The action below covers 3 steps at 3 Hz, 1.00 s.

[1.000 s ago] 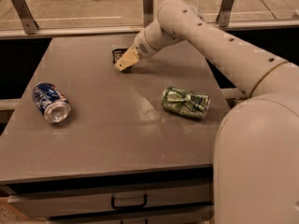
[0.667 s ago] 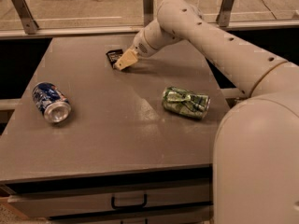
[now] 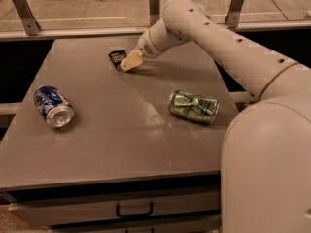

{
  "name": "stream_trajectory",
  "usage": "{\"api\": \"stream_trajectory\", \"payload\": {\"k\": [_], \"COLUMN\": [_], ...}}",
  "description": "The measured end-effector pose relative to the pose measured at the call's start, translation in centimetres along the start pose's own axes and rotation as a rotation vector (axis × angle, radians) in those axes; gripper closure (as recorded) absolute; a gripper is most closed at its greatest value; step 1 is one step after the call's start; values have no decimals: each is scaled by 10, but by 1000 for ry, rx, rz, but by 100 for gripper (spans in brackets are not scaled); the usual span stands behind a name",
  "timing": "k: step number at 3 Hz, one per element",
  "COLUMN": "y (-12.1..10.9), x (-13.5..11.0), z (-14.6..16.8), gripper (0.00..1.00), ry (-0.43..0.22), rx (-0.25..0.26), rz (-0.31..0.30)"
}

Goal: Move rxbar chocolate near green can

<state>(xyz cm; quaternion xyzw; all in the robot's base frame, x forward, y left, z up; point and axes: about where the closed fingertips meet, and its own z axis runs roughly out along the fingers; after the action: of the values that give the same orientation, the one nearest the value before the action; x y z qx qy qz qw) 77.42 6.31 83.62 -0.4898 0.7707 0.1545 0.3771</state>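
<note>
Camera view: the gripper (image 3: 130,62) is lowered to the table (image 3: 121,144) near the far edge, at the end of the white arm (image 3: 218,42) that reaches in from the right of the frame. Its tip points down and toward the left of the frame.

The rxbar chocolate (image 3: 116,58) lies directly at the gripper tip, on the tip's left side as seen, touching it or just beside it. The gripper is closed; whether it is clamped on the bar cannot be told.

The green can (image 3: 193,107) lies on its side, well apart from the gripper, nearer the camera and to the right of the tip. It does not touch the bar.

A blue and white can (image 3: 52,107) lies on its side, well apart from the gripper, nearer the camera and to the left, with its silver top facing the camera.
</note>
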Motion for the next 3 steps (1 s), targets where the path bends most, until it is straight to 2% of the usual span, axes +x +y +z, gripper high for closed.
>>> {"api": "stream_trajectory", "payload": {"k": [2,3], "y": [0,-7], "x": [0,-50], "z": [0,-58], "gripper": [100,100], "ry": [0,-93], "rx": [0,119], "rz": [0,-123]}}
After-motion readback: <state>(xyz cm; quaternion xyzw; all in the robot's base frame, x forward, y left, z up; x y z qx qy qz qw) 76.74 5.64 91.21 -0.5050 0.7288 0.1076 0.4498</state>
